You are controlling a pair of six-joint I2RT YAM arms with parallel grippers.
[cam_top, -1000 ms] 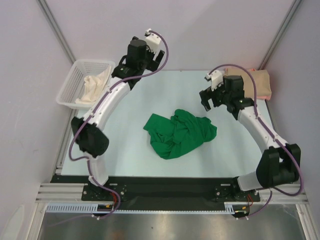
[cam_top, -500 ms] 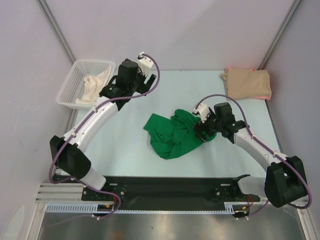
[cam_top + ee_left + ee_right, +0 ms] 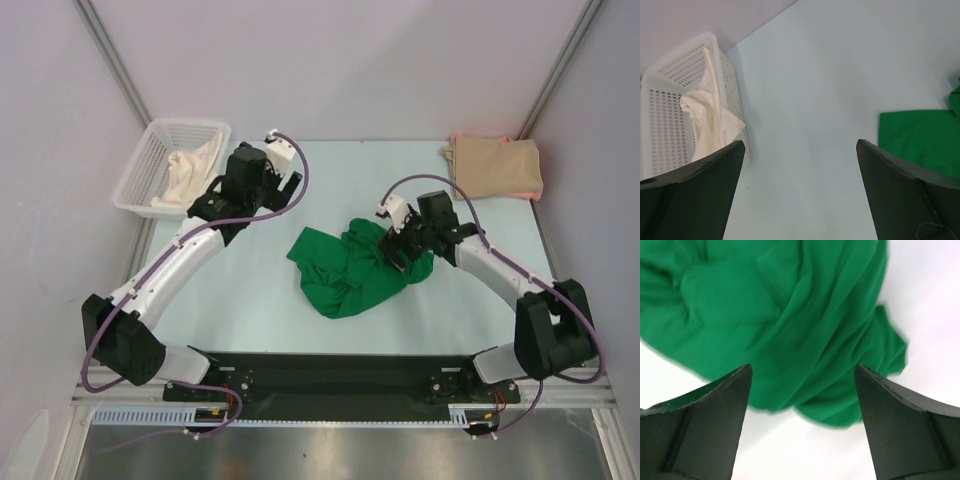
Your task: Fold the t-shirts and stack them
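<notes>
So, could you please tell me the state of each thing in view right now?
green t-shirt: crumpled, unfolded, mid-table.
tan t-shirt: folded flat, far right corner.
basket: upright, holding a cream cloth.
left gripper: open, empty, over bare table.
right gripper: open, over the green t-shirt, not gripping.

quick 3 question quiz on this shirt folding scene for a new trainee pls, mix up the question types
1. True or false: the green t-shirt lies neatly folded.
2. Which gripper hovers over the green t-shirt, and how do its jaws stand?
3. The tan t-shirt lies:
A. at the far right corner of the table
B. under the green t-shirt
C. between the arms' bases

Key:
1. False, it is a crumpled heap.
2. The right gripper, jaws open, gripping nothing.
3. A
</notes>
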